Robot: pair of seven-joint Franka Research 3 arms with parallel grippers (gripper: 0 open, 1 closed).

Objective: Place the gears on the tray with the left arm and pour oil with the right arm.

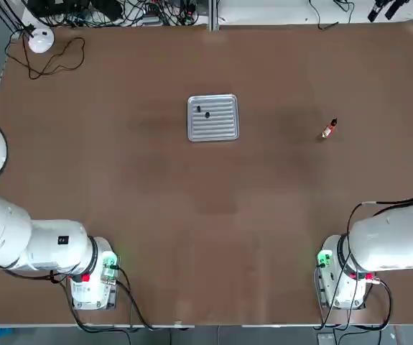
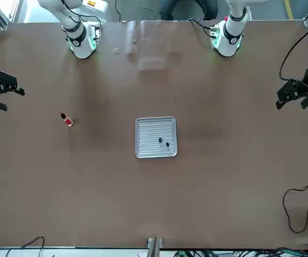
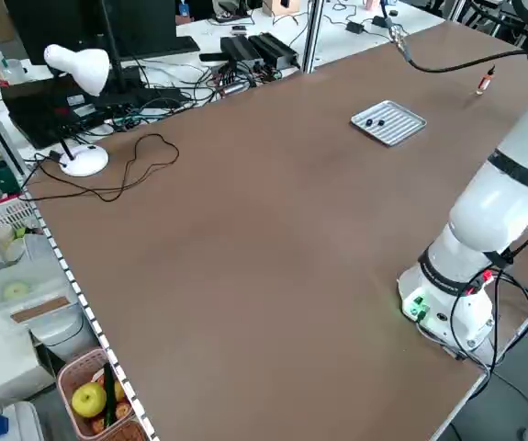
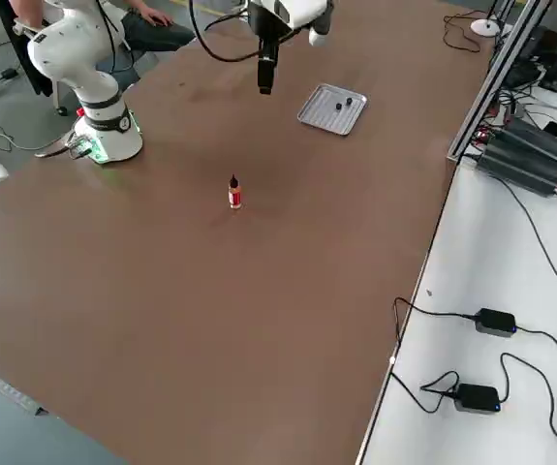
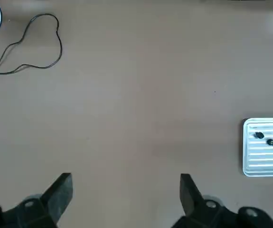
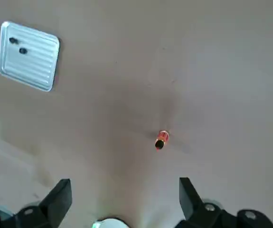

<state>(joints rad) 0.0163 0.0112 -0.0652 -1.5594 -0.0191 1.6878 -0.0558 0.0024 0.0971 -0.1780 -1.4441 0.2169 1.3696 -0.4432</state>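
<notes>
1. Your gears [image 1: 202, 112] both sit on the tray [image 1: 224, 129], mid-table.
2. Oil [image 1: 329, 129] stands upright, well right of the tray.
3. Left gripper [image 5: 126, 190] spread wide, empty, high over bare table.
4. Right gripper [image 6: 125, 192] spread wide, empty, above the oil.

Bare table all round tray [image 1: 213, 134] & oil [image 1: 329, 129]; they stand well apart.

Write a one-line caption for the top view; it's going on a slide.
Two gears sit on the ribbed tray at mid-table; the oil bottle stands apart toward the right arm's side.
</notes>
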